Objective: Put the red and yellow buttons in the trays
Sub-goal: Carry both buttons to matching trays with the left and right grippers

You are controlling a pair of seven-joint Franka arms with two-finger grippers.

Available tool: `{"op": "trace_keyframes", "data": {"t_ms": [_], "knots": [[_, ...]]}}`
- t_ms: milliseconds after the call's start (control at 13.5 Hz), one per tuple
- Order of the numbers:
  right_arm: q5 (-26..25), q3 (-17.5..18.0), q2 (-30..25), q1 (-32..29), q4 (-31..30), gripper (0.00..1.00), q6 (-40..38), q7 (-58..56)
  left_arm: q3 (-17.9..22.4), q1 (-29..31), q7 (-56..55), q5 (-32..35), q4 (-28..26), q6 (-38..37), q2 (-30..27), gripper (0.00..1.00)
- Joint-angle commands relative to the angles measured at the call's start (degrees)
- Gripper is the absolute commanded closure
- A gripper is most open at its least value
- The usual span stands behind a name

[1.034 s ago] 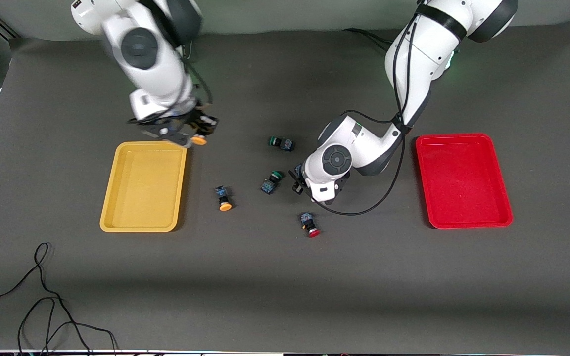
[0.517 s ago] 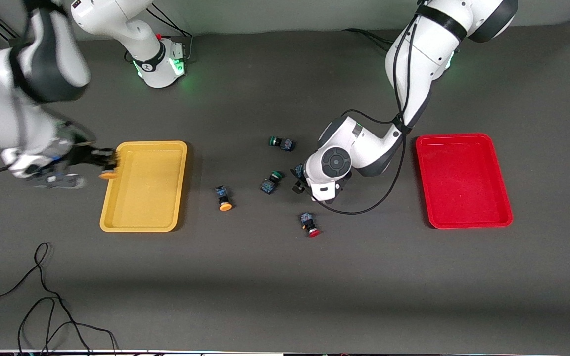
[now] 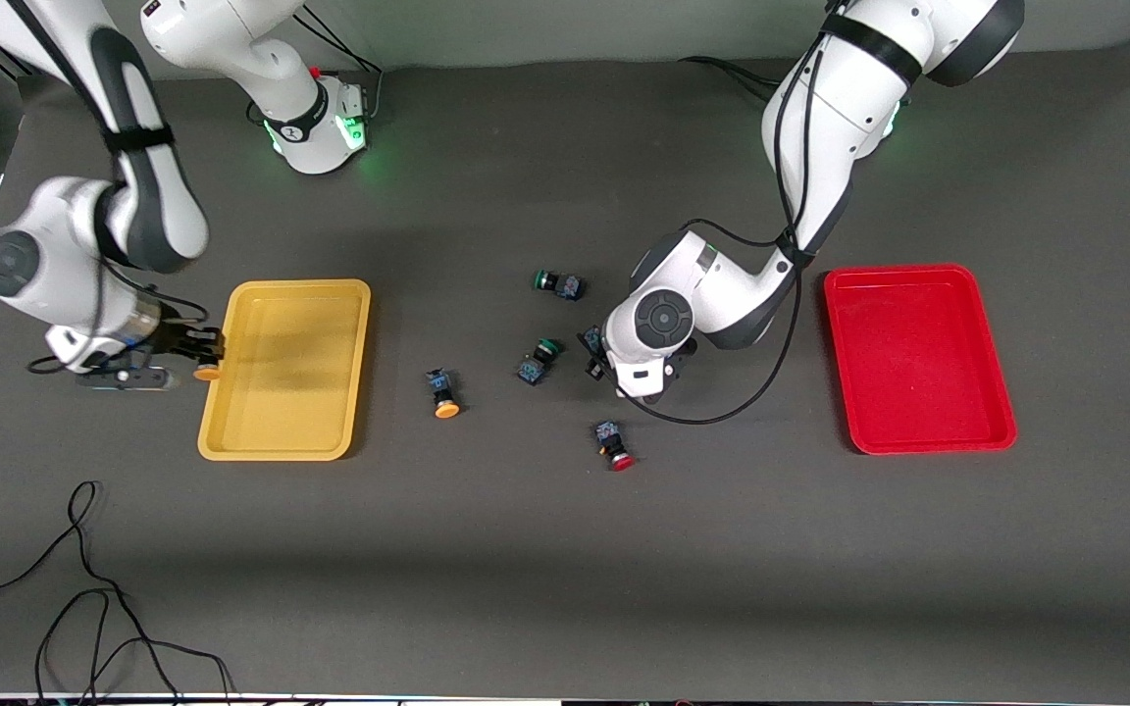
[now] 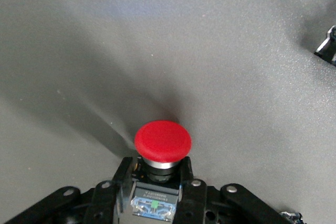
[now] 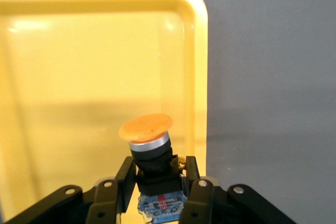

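Note:
My right gripper (image 3: 194, 359) is shut on a yellow button (image 3: 206, 373) and holds it over the outer long rim of the yellow tray (image 3: 285, 431), at the right arm's end. In the right wrist view the gripper (image 5: 156, 174) grips the button's dark body under its orange-yellow cap (image 5: 146, 127), above the tray (image 5: 79, 66). My left gripper (image 4: 160, 177) is shut on a red button (image 4: 163, 141), low over the table's middle; in the front view the wrist (image 3: 648, 333) hides most of it. A second yellow button (image 3: 444, 394) and a second red button (image 3: 614, 446) lie on the table. The red tray (image 3: 918, 431) is empty.
Two green-capped switches lie by the left gripper, one (image 3: 539, 360) beside it and one (image 3: 557, 283) farther from the front camera. A black cable (image 3: 84, 588) lies loose near the front edge at the right arm's end. The right arm's base (image 3: 315, 127) stands near the yellow tray.
My right arm has swung with the yellow button from the yellow tray's corner nearest the middle to its outer long rim. The left gripper has hardly moved.

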Motion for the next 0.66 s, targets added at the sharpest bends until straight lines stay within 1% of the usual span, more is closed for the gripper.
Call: {"op": "trace_keyframes", "data": {"t_ms": [0, 74, 148, 222, 295, 369, 443, 517, 591], "knots": [[11.37, -0.07, 9.54, 0.39, 1.94, 0.87, 3.13, -8.76, 0.23, 1.93, 1.55, 0.8, 0.23, -5.74, -3.22, 1.0], [16.03, 0.1, 11.57, 0.57, 2.12, 0.87, 3.23, -11.67, 0.05, 4.65, 4.78, 0.72, 0.93, -11.35, -4.72, 1.0], [18.25, 0.19, 12.54, 0.65, 2.21, 0.87, 3.23, -13.0, -0.12, 7.37, 8.55, 0.54, 1.55, -16.63, -6.04, 1.0], [18.53, 0.28, 12.73, 0.74, 2.3, 0.83, 3.14, -12.93, -0.21, 9.66, 12.25, 0.54, 1.55, -20.51, -7.62, 1.0], [18.62, 0.28, 12.64, 0.74, 2.47, 0.48, 2.88, -12.58, -0.12, 11.86, 16.46, 0.54, 1.47, -23.94, -9.38, 1.0], [18.62, 0.28, 12.47, 0.74, 3.17, 0.17, 2.53, -12.32, 0.05, 13.8, 21.37, 0.71, 1.29, -27.02, -11.22, 1.0], [18.62, 0.28, 12.03, 0.83, 3.7, 0.07, 2.0, -12.23, 0.14, 16.25, 26.91, 0.8, 0.86, -29.4, -13.68, 1.0], [18.62, 0.1, 11.33, 0.92, 4.92, 0.02, -0.44, -12.14, 0.23, 18.97, 32.09, 1.15, 0.42, -31.69, -15.88, 1.0], [18.53, -0.16, 10.54, 1.01, 6.93, 0.0, -4.73, -11.88, 0.23, 22.05, 38.06, 2.37, -0.55, -33.02, -18.25, 1.0]]}}
